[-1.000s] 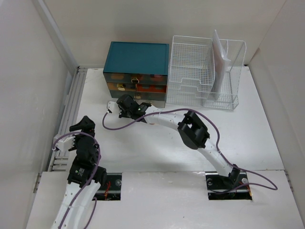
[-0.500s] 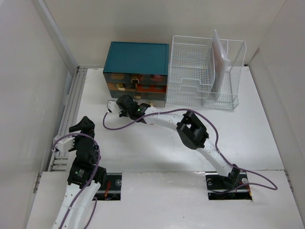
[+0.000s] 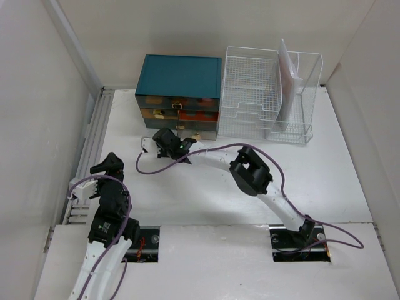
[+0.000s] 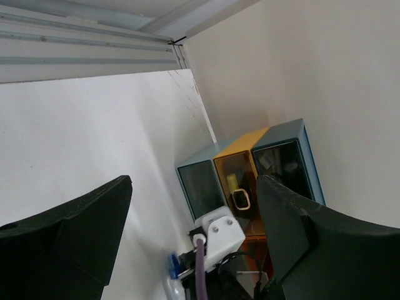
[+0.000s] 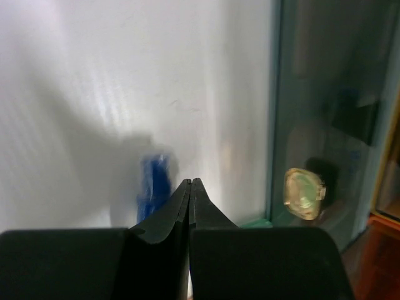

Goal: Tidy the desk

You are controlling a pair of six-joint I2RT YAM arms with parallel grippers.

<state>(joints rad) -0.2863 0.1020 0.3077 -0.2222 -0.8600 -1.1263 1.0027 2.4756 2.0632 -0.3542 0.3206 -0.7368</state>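
The white desk [image 3: 300, 175] has a grey rail [image 3: 94, 144] along its left edge. My right gripper [image 3: 157, 139] reaches down to the desk just in front of the left end of the teal drawer cabinet [image 3: 181, 78]. In the right wrist view its jaws [image 5: 189, 182] are shut with nothing showing between them. A small blurred blue thing [image 5: 153, 187] lies on the desk just left of the tips. It also shows in the left wrist view [image 4: 173, 265]. My left gripper [image 3: 107, 164] is open and empty, held above the desk's near left part, as the left wrist view [image 4: 194, 187] shows.
The cabinet's drawers have see-through fronts and gold ring handles [image 5: 304, 194]; its middle drawer [image 4: 240, 178] looks orange. A white wire basket [image 3: 262, 94] holding a pale folder stands right of the cabinet. White walls close in on both sides.
My right wrist has shifted slightly toward the desk's front edge and turned a little in front of the cabinet. The left arm has not moved.
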